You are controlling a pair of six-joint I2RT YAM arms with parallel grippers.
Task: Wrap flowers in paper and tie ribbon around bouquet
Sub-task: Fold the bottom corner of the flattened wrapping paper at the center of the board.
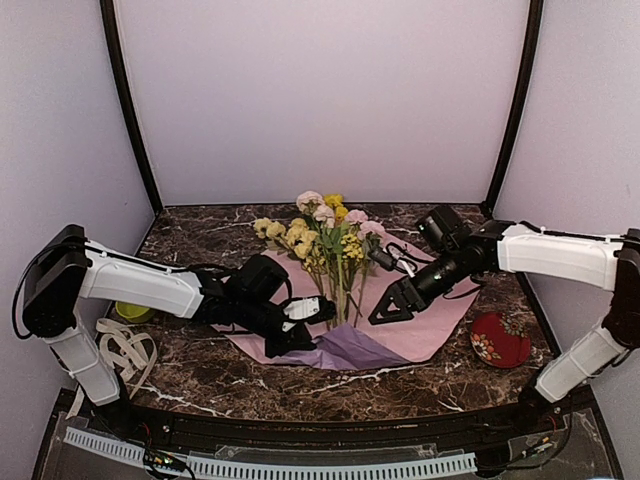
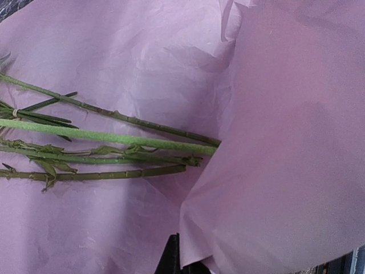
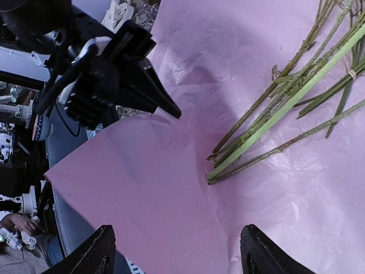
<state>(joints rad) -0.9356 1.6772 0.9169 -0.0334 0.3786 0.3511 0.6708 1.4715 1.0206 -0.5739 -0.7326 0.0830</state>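
Above the paper [image 3: 171, 188], right gripper [image 3: 178, 228] jaws gape empty; left gripper [image 3: 171, 109] jaws closed.

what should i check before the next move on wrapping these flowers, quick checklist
1. Flowers lying on the paper: ok
2. Near corner of the paper folded up toward the stem ends: ok
3. Left gripper shut at that fold: ok
4. Left gripper actually pinching the paper: cannot tell
5. Right gripper open and empty above the paper: ok
6. Paper sides wrapped over the flowers: not ok, not yet done; ribbon lies off the paper
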